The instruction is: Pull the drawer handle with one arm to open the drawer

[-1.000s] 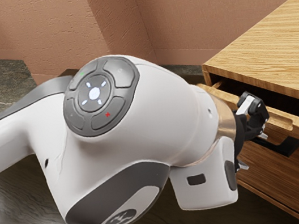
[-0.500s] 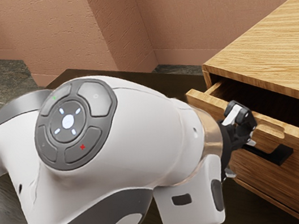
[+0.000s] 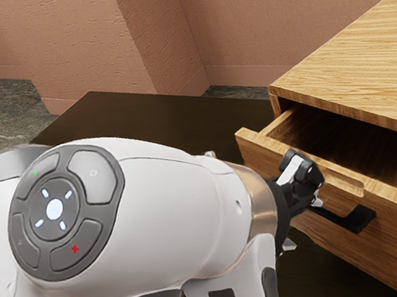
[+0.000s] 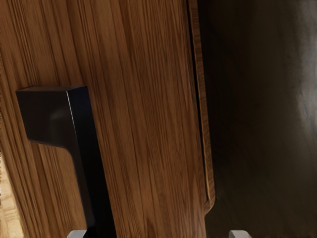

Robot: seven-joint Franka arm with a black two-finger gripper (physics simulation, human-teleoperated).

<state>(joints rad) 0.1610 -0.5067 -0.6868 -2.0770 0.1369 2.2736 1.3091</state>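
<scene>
Because the black handle (image 3: pixel 351 214) runs along the front of the partly open drawer (image 3: pixel 300 160), straight ahead of the gripper (image 3: pixel 308 189), whose fingers (image 4: pixel 237 233) straddle it spread wide without clamping, the pull should go squarely away from the cabinet (image 3: pixel 368 67).

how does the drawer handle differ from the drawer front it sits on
Colour: the drawer handle is plain black, while the drawer front is warm wood with streaky grain. Shape: the drawer handle is a narrow bar with a bent end, the drawer front a broad flat panel. Pose: the drawer handle stands off the surface that the drawer front forms. Shared: both belong to one drawer, which stands pulled out of the cabinet.
</scene>
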